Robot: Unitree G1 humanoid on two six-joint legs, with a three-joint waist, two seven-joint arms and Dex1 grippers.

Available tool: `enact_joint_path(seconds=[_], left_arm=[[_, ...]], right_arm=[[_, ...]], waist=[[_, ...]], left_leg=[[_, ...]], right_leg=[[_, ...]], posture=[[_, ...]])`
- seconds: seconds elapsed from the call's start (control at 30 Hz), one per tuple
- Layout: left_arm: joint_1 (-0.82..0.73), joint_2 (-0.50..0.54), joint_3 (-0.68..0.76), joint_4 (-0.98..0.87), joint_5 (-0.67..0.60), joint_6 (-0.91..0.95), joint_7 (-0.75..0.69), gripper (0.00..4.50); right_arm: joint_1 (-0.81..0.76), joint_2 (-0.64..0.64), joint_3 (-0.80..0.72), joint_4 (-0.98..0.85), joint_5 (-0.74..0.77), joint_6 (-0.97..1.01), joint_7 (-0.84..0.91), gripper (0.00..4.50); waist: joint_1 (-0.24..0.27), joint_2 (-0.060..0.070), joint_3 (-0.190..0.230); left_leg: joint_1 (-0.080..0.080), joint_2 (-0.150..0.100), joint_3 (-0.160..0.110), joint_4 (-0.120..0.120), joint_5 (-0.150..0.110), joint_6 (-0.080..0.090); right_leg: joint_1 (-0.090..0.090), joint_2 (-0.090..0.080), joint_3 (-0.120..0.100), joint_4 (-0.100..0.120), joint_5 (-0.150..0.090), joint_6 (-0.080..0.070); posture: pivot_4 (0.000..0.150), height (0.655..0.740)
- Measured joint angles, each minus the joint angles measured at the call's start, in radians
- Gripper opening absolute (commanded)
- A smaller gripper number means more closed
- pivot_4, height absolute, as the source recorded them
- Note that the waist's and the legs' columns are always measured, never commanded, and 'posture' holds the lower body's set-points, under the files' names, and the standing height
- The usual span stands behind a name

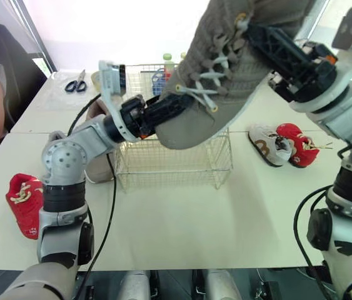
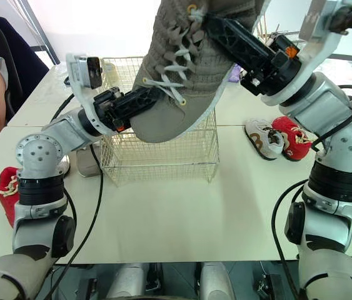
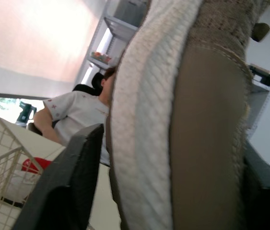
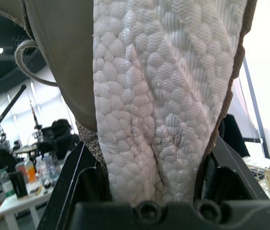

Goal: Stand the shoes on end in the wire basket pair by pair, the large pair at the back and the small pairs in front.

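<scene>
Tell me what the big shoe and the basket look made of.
The big shoe: grey-brown suede-like or woven fabric upper, matte and fuzzy. Its sole: probably white foam or rubber, pebbled texture. The basket: thin metal wire, seemingly pale-coated, open grid.

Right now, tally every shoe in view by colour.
Grey-brown shoes: 2, the held shoe and a partly hidden shoe beside the wire basket
Red shoes: 2, one left, one right
White shoes: 2
Total: 6
</scene>
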Motion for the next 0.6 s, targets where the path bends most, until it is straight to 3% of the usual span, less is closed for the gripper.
enact_joint_path(seconds=[0.2,0.4,0.6], left_arm=[[0.004,0.067,0.000,-0.013,0.050,-0.014,0.015,4.47],[0.015,0.323,0.076,-0.044,0.094,-0.012,-0.017,4.47],[0.066,0.606,0.174,-0.104,0.066,0.079,-0.102,4.47]], right_arm=[[-0.084,-0.015,0.065,0.092,-0.150,-0.051,0.150,1.69],[-0.319,-0.060,0.117,0.415,-0.392,-0.230,0.405,1.69],[-0.595,-0.044,0.167,0.855,-0.636,-0.525,0.669,1.69]], waist=[[-0.003,0.000,0.000],[-0.007,0.001,0.002],[-0.007,0.002,0.002]], left_leg=[[0.000,0.000,0.000,0.000,0.000,0.000],[-0.004,0.000,0.002,-0.003,0.001,-0.001],[-0.005,0.000,0.006,-0.005,0.000,-0.001]], right_leg=[[0.000,0.000,-0.001,0.000,0.000,0.000],[-0.007,0.001,0.000,0.000,0.000,0.000],[-0.010,0.000,0.002,0.000,0.000,0.000]], posture=[[0.150,0.7352],[0.150,0.7352],[0.150,0.7352]])
